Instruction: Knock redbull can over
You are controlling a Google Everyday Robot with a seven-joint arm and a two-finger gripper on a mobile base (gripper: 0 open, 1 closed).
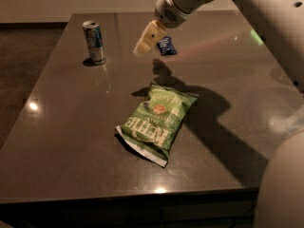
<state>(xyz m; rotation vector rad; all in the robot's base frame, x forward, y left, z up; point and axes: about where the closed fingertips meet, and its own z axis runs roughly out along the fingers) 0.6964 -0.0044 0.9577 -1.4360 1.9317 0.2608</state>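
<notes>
The redbull can (94, 42) stands upright on the dark table at the back left, silver and blue with a silver top. My gripper (142, 47) hangs above the table to the right of the can, still some way off and at roughly its height. Its cream fingers (148, 38) point down and left toward the can. The gripper holds nothing.
A green chip bag (157, 120) lies flat in the middle of the table. A small dark blue snack packet (166, 45) lies just behind the gripper. The table's front edge (128, 194) is near the bottom. My white arm (266, 13) crosses the upper right.
</notes>
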